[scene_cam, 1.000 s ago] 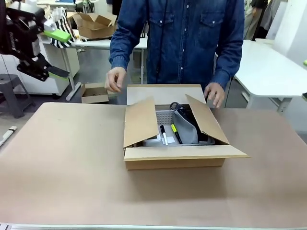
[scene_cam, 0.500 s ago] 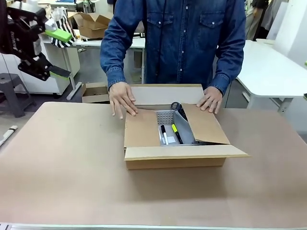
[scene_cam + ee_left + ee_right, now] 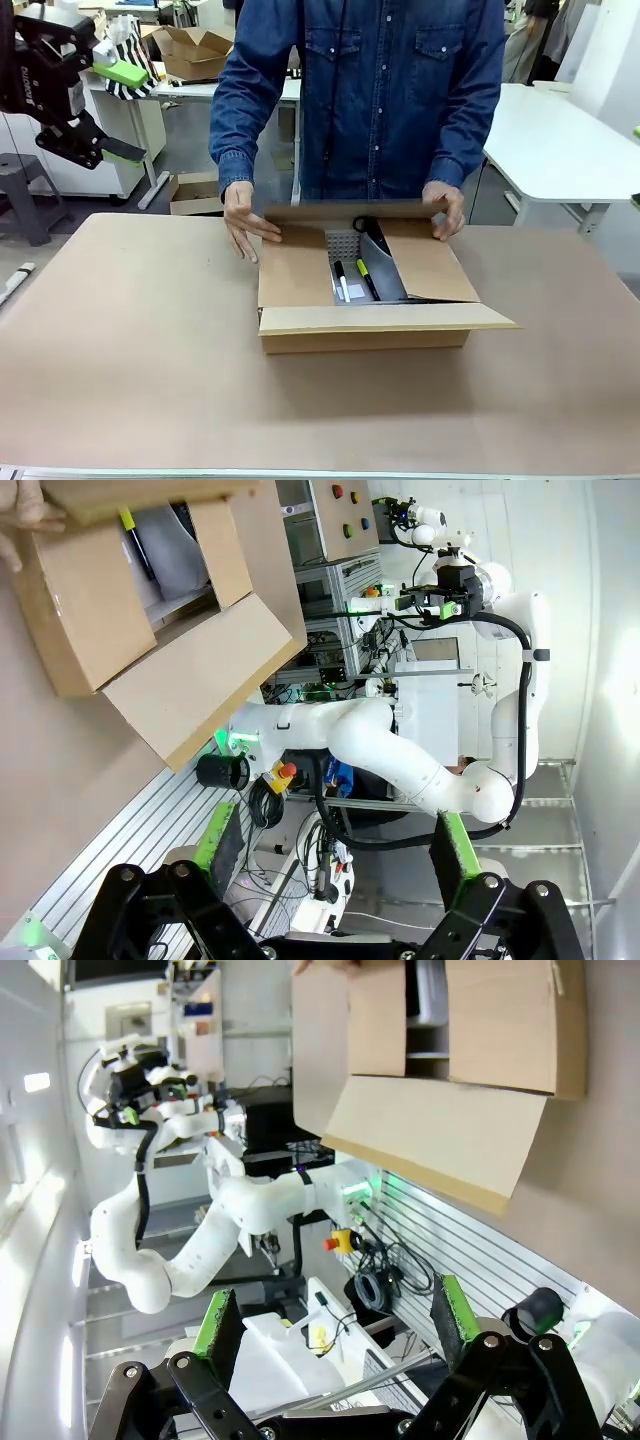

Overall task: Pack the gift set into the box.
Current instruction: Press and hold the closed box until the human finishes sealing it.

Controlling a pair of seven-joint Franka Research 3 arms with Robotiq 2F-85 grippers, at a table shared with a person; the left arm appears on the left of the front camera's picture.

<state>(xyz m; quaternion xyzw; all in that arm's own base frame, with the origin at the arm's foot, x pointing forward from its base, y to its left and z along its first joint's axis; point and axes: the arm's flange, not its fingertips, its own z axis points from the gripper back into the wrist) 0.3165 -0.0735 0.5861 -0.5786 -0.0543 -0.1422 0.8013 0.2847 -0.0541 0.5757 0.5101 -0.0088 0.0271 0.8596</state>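
While the big brown box (image 3: 365,342) sits in the middle of the table (image 3: 130,340), a person in a blue shirt holds its far flap (image 3: 350,211), one hand (image 3: 243,220) at one end and the other hand (image 3: 445,208) at the other end. The flap is tipped up. Both side flaps lie folded in. Through the gap you can see a white basket (image 3: 345,243) with holes, a black pen (image 3: 340,282) and a yellow pen (image 3: 367,279). The left gripper (image 3: 122,110) hangs up high, well away from the box, fingers spread wide with nothing between them. The right gripper (image 3: 332,1318) is spread wide too and holds nothing.
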